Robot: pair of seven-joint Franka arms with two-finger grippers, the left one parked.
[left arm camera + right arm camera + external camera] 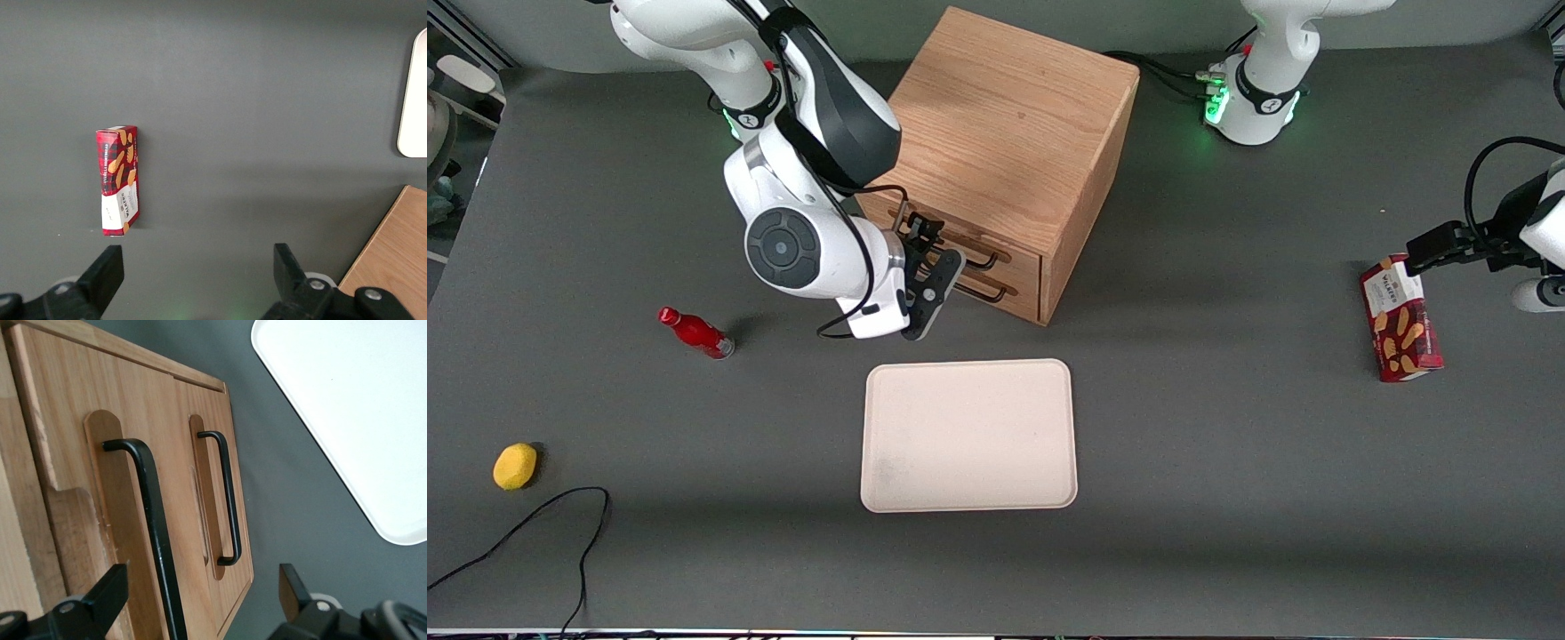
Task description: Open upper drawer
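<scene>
Upper drawer (pixel 80 487) of the boxy oak cabinet (pixel 1009 124) shows me a pale, grained wood front with a thin black wire bar handle (pixel 150 520) set over a rounded recess, and it sits slightly out from the cabinet face above the matching lower drawer (pixel 220 480). My hand (pixel 203 600) is spread wide just in front of that handle, fingers either side without touching it. A smooth cream rounded-corner tray (pixel 969 436) lies on the matte grey worktop (pixel 1227 444), nearer the front camera than the cabinet.
</scene>
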